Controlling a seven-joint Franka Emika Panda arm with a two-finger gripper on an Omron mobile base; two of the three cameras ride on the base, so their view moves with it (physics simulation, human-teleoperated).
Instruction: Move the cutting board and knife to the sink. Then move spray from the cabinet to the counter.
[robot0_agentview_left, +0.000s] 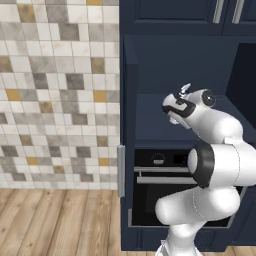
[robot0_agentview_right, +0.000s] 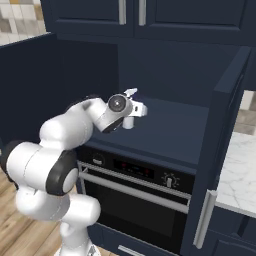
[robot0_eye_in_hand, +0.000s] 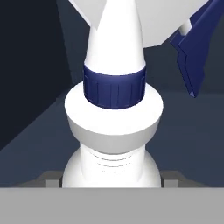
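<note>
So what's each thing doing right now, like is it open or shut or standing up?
spray: upright on the cabinet shelf, close between the finger tips.
gripper: jaws wide on either side of the spray; a grip cannot be confirmed.
cabinet: shelf niche open at the front, side door swung open.
oven: door shut.
wall cupboards: doors shut.

White arm folded, hand reaching forward, fingers spread wide

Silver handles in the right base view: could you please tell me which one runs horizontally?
The oven handle, the bar across the oven front; the open cabinet door's handle and the two wall cupboard handles stand upright.
</note>
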